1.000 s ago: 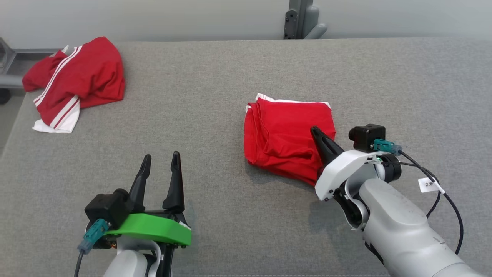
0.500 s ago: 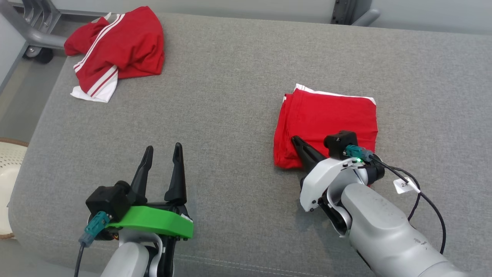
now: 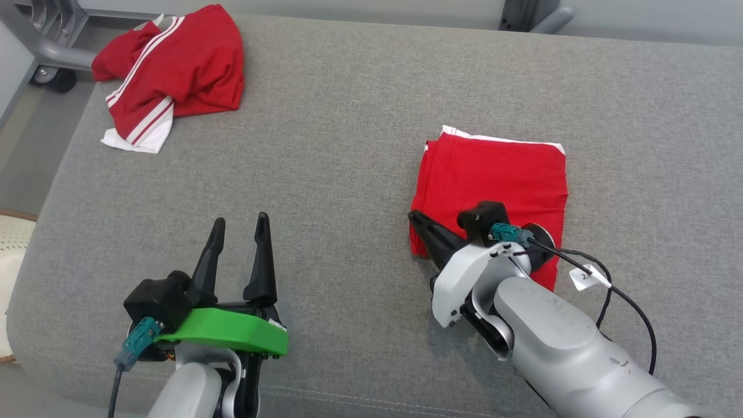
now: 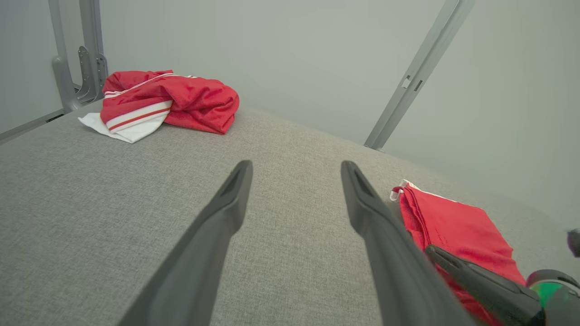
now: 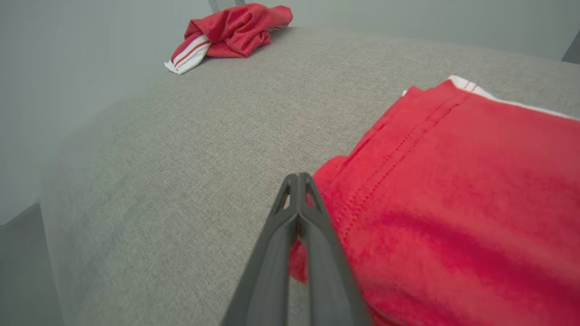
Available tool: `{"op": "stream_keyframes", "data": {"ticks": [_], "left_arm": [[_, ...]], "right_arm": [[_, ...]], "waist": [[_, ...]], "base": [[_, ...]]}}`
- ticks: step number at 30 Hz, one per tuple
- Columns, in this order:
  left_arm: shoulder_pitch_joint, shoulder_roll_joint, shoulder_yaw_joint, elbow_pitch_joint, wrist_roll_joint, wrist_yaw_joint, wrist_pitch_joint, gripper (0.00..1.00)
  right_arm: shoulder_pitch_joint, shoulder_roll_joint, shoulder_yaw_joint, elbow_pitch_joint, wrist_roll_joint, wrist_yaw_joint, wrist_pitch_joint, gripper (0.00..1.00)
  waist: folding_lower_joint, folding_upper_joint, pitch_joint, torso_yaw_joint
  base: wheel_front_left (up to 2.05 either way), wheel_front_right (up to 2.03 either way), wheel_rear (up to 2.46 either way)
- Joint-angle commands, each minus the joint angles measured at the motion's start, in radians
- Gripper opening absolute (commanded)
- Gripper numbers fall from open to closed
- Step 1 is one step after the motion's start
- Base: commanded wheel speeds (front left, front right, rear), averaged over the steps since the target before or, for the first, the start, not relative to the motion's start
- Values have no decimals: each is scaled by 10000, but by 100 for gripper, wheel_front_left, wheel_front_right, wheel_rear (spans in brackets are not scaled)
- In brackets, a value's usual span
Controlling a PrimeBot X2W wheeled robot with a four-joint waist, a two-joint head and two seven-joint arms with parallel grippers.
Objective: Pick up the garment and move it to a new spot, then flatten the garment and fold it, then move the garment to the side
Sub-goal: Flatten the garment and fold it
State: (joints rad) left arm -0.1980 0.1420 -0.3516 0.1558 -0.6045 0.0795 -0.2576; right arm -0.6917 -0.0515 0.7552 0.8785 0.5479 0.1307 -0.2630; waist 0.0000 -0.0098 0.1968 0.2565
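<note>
The folded red garment [image 3: 493, 180] with a white trim along its far edge lies flat on the grey padded table [image 3: 348, 145], right of centre. My right gripper [image 3: 413, 216] is shut, its joined fingertips at the garment's near left corner, low over the cloth edge. In the right wrist view the garment [image 5: 453, 203] spreads to the right of the right gripper [image 5: 299, 177], with red cloth visible through the gap between the fingers. My left gripper [image 3: 239, 219] stands open and empty over bare table at the near left. The left wrist view has the right gripper and the garment [image 4: 453, 226] at its right.
A second red garment with white stripes [image 3: 174, 64] lies crumpled at the table's far left corner. A grey metal frame [image 3: 46, 46] stands behind that corner. A pale basket [image 3: 11, 249] sits off the table's left edge.
The head camera has shifted. My right gripper, shut throughout, has swept from the garment's near right part to its near left corner, and the garment lies flatter. The left gripper is unchanged.
</note>
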Motion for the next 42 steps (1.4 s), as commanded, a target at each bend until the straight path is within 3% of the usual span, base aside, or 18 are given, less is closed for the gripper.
{"op": "stream_keyframes", "data": {"ticks": [1,3,6,7,8,9,21,30,42], "left_arm": [[-7,20,56,2,115,7,-46,100],[51,30,92,-13,128,28,-53,100],[157,50,119,-27,141,40,-60,100],[157,50,119,-27,141,40,-60,100],[183,58,120,-30,147,41,-63,100],[196,66,124,-38,144,43,-64,100],[515,266,193,-124,220,158,-65,100],[843,427,423,-170,487,383,-71,100],[1786,50,1006,-76,1145,291,-78,100]], "right_arm": [[-82,-119,-147,-322,-140,0,-38,0],[-5,-196,-402,-818,-299,-2,-38,0],[288,-256,-957,-1615,-543,0,-37,45],[288,-256,-957,-1615,-543,0,-37,45],[379,-284,-1171,-1877,-643,0,-37,84],[469,-308,-1385,-2085,-732,0,-37,100],[1811,-642,-4252,-3844,-2258,0,-37,100],[3284,-535,-6323,-4760,-3159,0,-37,100],[5464,-53,-7293,-6411,-3479,0,-35,100]], "waist": [[0,98,-107,-198],[0,98,-187,-350],[0,98,-334,-593],[0,98,-334,-593],[0,98,-385,-668],[0,98,-438,-744],[0,98,-1097,-1737],[0,98,-1431,-2146],[0,98,-1842,-2233]], "base": [[0,0,0],[0,0,0],[0,0,0],[0,0,0],[0,0,0],[0,0,0],[0,0,0],[0,0,0],[0,0,0]]}}
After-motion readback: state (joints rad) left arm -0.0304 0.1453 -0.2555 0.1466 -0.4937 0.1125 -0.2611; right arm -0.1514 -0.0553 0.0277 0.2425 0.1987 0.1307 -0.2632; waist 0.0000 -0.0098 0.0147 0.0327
